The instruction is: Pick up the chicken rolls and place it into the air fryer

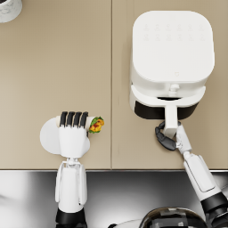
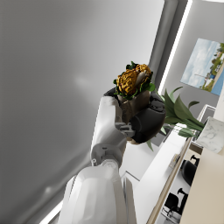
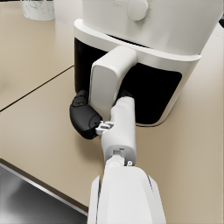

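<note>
Chicken rolls (image 1: 96, 125) sit in the left hand (image 1: 73, 133), whose fingers wrap them above a white plate (image 1: 48, 136) near the front edge of the tan counter (image 1: 53, 67). Only the left wrist view shows the food closely: a golden, crumbly filling ringed by dark green leaves (image 2: 133, 81), poking out past the dark fingers (image 2: 148, 118) closed around it. Across the counter, the right hand (image 1: 167, 136) curls around the white handle (image 1: 171, 116) of the air fryer (image 1: 171, 58), whose drawer is drawn slightly out. The right wrist view shows the dark drawer opening (image 3: 153, 94) behind the handle and a round knob (image 3: 138, 8) on the front. Faint marks on the fryer's top are too small to read. Farthest off, a marbled pot (image 1: 9, 9) stands at the counter's corner.
</note>
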`<state>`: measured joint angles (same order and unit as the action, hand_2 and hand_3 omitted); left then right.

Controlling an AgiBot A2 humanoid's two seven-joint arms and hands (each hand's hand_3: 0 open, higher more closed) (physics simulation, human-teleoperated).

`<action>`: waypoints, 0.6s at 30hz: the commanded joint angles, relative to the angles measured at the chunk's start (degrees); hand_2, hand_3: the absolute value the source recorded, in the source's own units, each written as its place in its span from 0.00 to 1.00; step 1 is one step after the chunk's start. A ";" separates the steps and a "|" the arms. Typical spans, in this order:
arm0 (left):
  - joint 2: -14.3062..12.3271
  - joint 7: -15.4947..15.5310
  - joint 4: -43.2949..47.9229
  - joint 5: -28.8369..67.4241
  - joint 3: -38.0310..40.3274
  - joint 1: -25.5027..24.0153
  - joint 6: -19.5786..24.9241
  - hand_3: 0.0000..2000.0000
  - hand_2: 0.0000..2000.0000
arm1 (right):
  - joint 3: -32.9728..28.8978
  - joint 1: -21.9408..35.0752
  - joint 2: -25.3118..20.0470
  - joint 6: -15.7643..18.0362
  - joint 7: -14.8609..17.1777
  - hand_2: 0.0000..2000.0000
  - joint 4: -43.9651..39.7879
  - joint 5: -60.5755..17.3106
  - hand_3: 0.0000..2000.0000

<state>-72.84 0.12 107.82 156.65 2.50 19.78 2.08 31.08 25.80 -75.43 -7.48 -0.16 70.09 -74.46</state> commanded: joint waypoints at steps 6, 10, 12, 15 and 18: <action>-0.63 0.01 1.97 -0.01 -5.01 2.02 0.00 1.00 1.00 | 19.02 -3.72 8.97 -0.84 0.26 1.00 25.76 0.07 1.00; -1.65 0.01 3.02 0.00 -10.52 2.99 -0.02 1.00 1.00 | 15.68 -10.33 9.68 -0.24 0.54 1.00 35.80 0.22 1.00; -2.45 0.01 3.38 0.00 -12.67 3.74 -0.01 1.00 1.00 | 19.02 -8.31 12.92 -0.43 0.60 1.00 38.22 0.27 1.00; -4.24 0.02 3.84 0.00 -16.19 5.32 -0.02 1.00 1.00 | 17.22 -11.51 12.53 -1.17 0.55 1.00 40.66 0.31 1.00; -7.45 0.02 3.45 0.00 -18.87 7.33 -0.01 1.00 1.00 | 13.42 -17.50 9.17 -2.12 0.52 1.00 42.56 0.32 1.00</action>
<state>-77.77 0.13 111.09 156.65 -14.00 24.57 2.09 44.95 12.26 -48.58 -9.74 0.36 102.93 -74.13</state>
